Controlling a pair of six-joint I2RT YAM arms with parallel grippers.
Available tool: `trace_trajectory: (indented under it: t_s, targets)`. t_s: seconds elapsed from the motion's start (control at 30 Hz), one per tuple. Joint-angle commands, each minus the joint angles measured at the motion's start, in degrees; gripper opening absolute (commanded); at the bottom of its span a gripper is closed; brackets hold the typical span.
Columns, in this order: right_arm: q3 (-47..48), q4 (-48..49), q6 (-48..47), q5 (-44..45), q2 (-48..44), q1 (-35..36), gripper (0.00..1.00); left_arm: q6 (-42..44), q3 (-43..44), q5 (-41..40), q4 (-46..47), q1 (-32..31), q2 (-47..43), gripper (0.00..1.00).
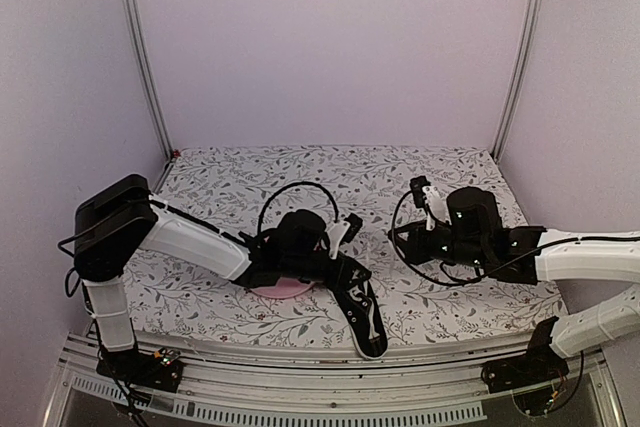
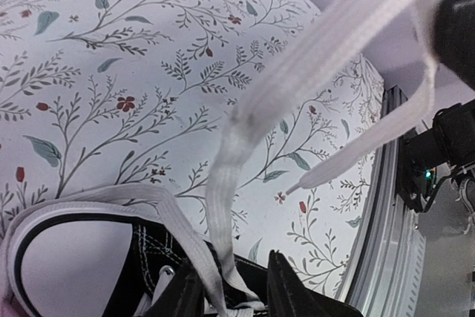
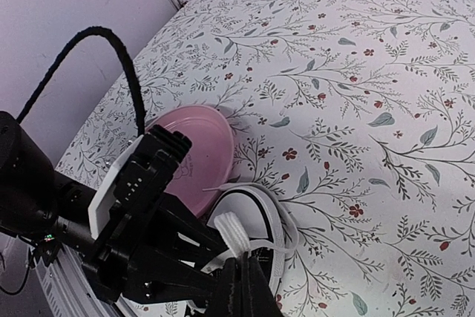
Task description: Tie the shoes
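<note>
Soft even light; near lace [image 2: 326,46] blurred

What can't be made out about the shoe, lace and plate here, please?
Left hand's grip on the lace: left wrist view, bottom edge cuts it off.
Plate: top view, mostly under the left arm.
Shoe: right wrist view, partly behind the left arm.

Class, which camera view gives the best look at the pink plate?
The right wrist view: most of the pink plate shows there. The top external view gives only a sliver under the left arm; the left wrist view does not clearly show it.
</note>
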Motion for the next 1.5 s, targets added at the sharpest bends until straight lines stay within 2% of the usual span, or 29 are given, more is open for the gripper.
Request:
trace_trajectory:
  t_s: [0.0, 0.17, 0.27, 0.43, 0.67, 0.9, 1.1, 1.13, 1.17, 1.2, 1.27, 1.37, 1.47]
  targets:
    - [1.67, 1.81, -0.66, -1.45, -2.35, 0.33, 0.02, 0.9, 2.04, -0.75, -0.78, 0.71, 0.78, 0.32]
    - [2.0, 1.94, -0.79, -2.11, -1.91, 0.29, 0.02, 1.46, 3.45, -1.05, -0.99, 0.86, 1.24, 0.35]
    - [2.16, 2.51, -0.75, -2.63, -1.35, 0.29, 0.02, 1.78, 4.19, -1.07, -0.82, 1.02, 1.67, 0.31]
    - [2.02, 2.61, -0.66, -2.8, -1.34, 0.29, 0.02, 1.97, 4.6, -1.19, -1.14, 1.11, 1.71, 0.23]
    - [2.34, 2.9, -1.11, -1.91, -0.36, 0.29, 0.02, 1.49, 2.03, -1.63, -0.76, 1.1, -0.58, 0.0]
    - [8.93, 7.94, -7.18, -1.22, 9.36, -0.04, 0.02, 1.16, -4.12, -0.6, 5.11, 0.93, -3.9, 0.0]
    - [15.86, 17.84, -9.92, -10.89, 22.54, -3.22, 0.02, -1.8, -7.72, -2.74, 7.38, 0.95, -6.06, 0.0]
    - [17.28, 19.29, -9.9, -13.76, 24.73, -3.82, 0.05, -2.26, -8.01, -3.06, 7.54, 0.93, -6.26, 0.0]
    - [18.57, 19.71, -9.53, -16.14, 26.43, -4.7, 0.2, -2.7, -8.15, -3.29, 7.7, 0.9, -6.46, 0.0]
    - [19.69, 19.75, -9.18, -18.06, 27.83, -5.34, 0.41, -3.12, -8.31, -3.65, 7.82, 0.89, -6.68, 0.0]
    - [20.01, 19.96, -8.72, -20.31, 28.62, -6.63, 0.69, -4.08, -8.7, -4.69, 8.14, 0.85, -7.13, 0.0]
    - [16.58, 20.77, -7.95, -23.37, 26.39, -10.25, 0.81, -4.72, -9.17, -4.85, 8.92, 0.9, -7.42, 0.0]
    - [9.9, 22.03, -7.67, -26.93, 21.5, -13.42, 0.84, -5.3, -8.94, -4.53, 8.99, 0.95, -7.23, 0.0]
